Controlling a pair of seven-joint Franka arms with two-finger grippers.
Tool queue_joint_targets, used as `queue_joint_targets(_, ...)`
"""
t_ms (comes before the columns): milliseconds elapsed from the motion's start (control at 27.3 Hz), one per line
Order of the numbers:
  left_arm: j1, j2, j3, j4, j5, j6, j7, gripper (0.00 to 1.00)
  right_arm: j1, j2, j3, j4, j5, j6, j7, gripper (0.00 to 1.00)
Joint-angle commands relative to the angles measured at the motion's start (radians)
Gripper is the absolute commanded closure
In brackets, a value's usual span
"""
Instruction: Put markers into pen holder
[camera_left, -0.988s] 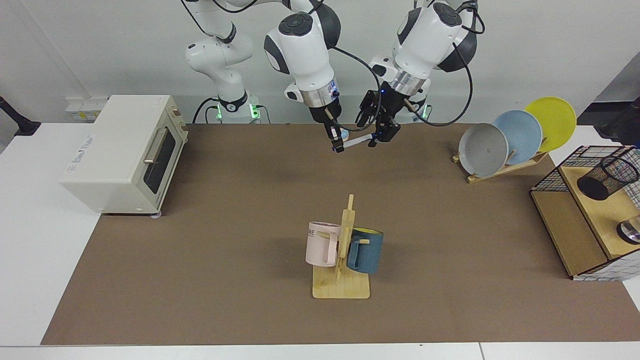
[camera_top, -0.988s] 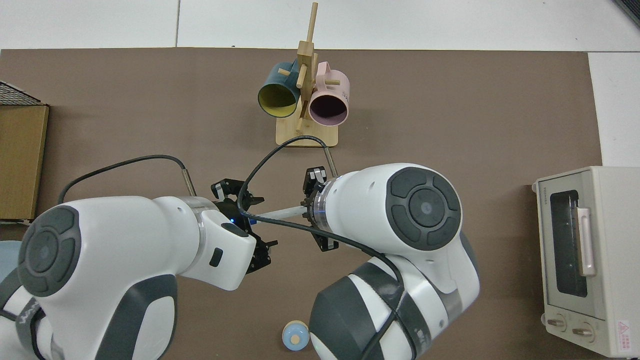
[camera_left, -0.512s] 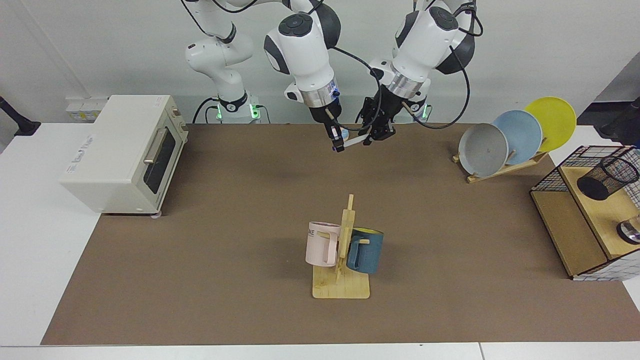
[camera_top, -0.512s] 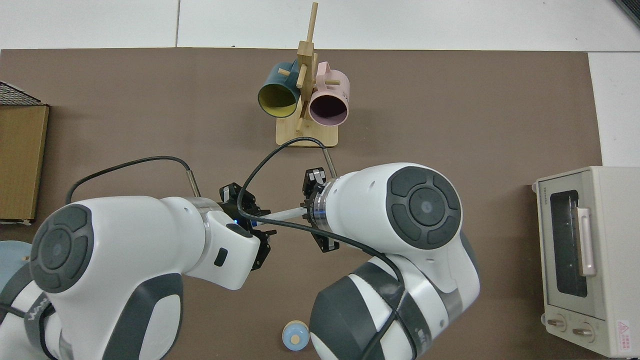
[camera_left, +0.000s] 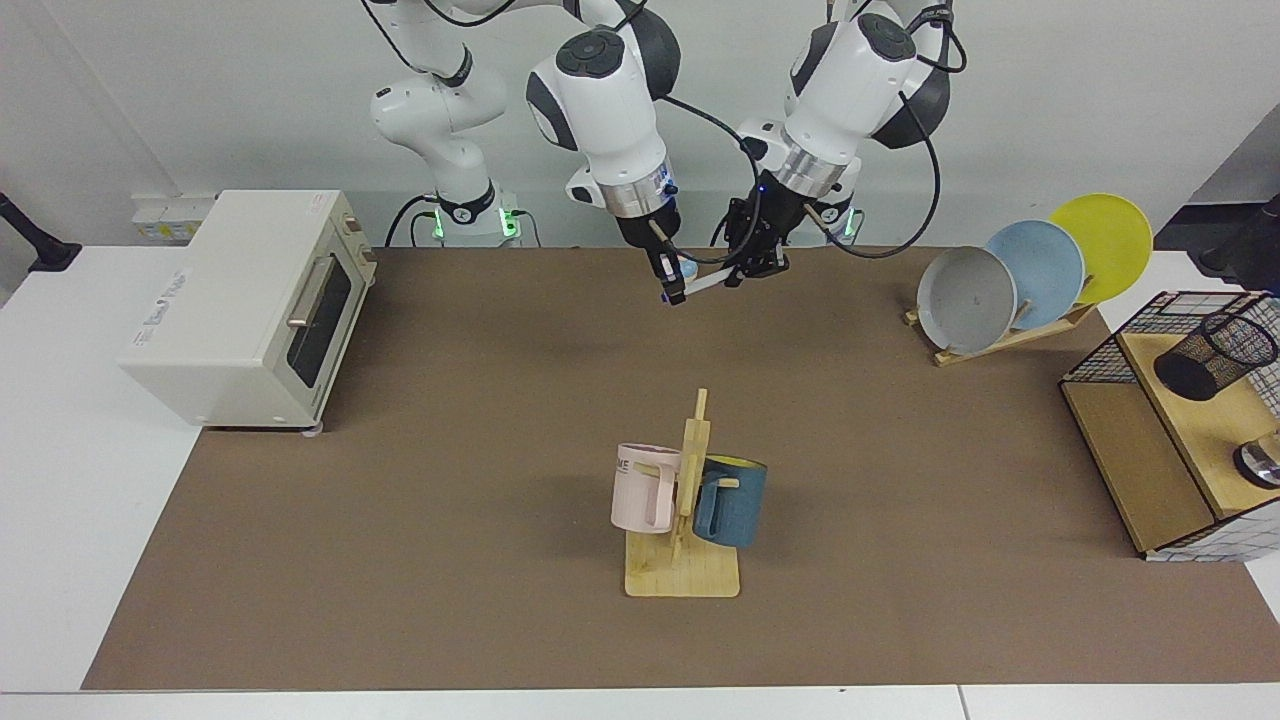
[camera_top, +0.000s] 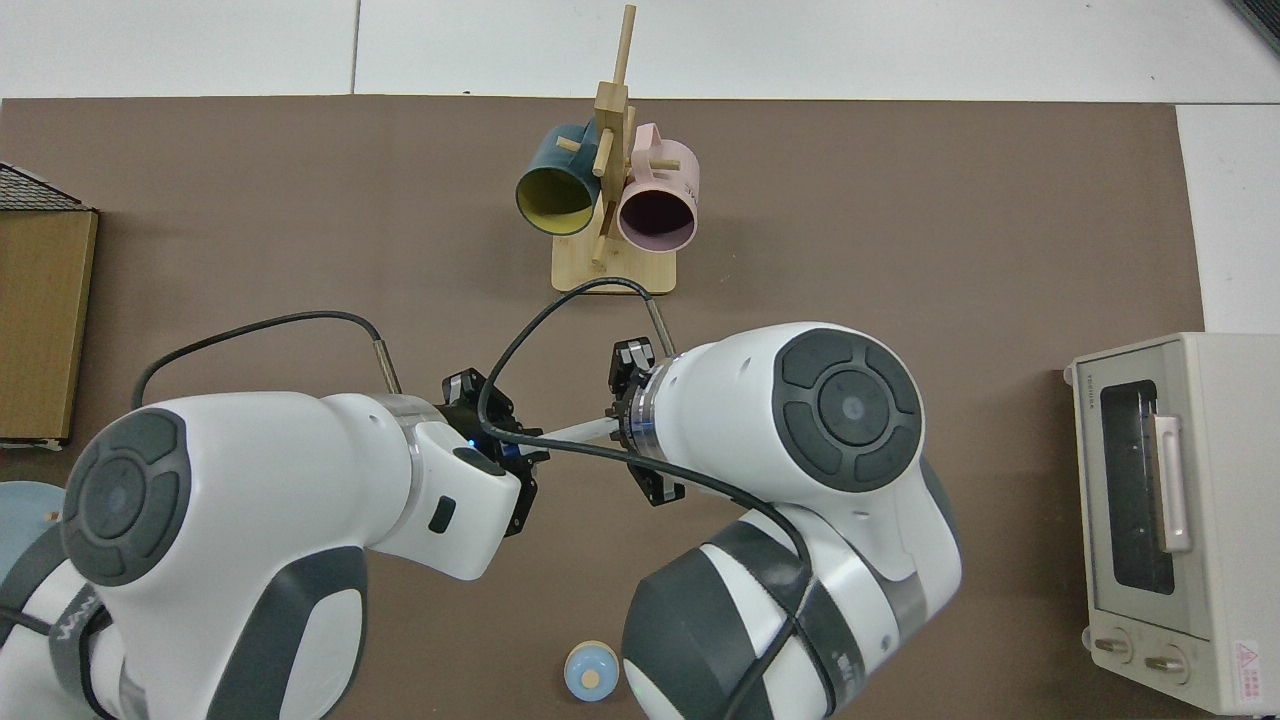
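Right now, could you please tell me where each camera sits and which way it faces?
Facing view: across the table, looking at both arms; right gripper and left gripper meet at the marker held in the air; pen holder far off at the picture's right edge.
Top view: overhead, looking down; both arms' wrists fill the lower half.
Shared: marker, mug rack, toaster oven.

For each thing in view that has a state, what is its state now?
marker: in the air, held between both grippers
right gripper: shut on marker
left gripper: shut on marker
pen holder: on the wooden shelf, no marker inside
toaster oven: door shut
mugs: hanging on the rack
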Motion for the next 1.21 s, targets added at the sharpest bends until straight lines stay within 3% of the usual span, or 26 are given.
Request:
queue_joint_targets(0,-0.01,-0.009,0.007,-0.015,0.03,0.01,-0.013,1.0,-0.011,-0.004,0.001,-0.001,0.014,-0.006,-0.017,1.0)
queue_joint_targets(73,-0.01,-0.009,0.006,-0.015,0.044,0.007,-0.013,1.0,-0.011,-0.004,0.001,-0.001,0.014,-0.006,-0.017,1.0)
queue_joint_targets(110,-0.01,-0.011,0.007,-0.015,0.045,0.004,-0.013,1.0,-0.013,-0.004,0.001,-0.001,0.014,-0.006,-0.018,0.79)
queue_joint_targets(146,-0.01,-0.011,0.007,-0.015,0.047,0.002,-0.013,1.0,-0.013,-0.004,0.001,-0.001,0.013,-0.006,-0.023,0.2)
queue_joint_targets(183,-0.01,-0.011,0.007,-0.015,0.047,0.001,-0.013,1.0,-0.013,-0.004,0.001,-0.001,0.01,-0.007,-0.03,0.03)
queue_joint_targets(439,-0.003,-0.011,0.007,-0.015,0.065,-0.01,-0.015,1.0,-0.029,-0.005,-0.008,-0.001,0.007,-0.062,-0.161,0.0)
queue_joint_targets(732,0.0,-0.011,0.007,-0.015,0.076,-0.01,-0.015,1.0,-0.153,-0.024,-0.011,0.0,0.002,-0.153,-0.457,0.0)
queue_joint_targets(1171,0.003,-0.011,0.009,-0.015,0.093,-0.01,-0.015,1.0,-0.341,-0.08,-0.016,0.009,-0.136,-0.329,-1.153,0.0)
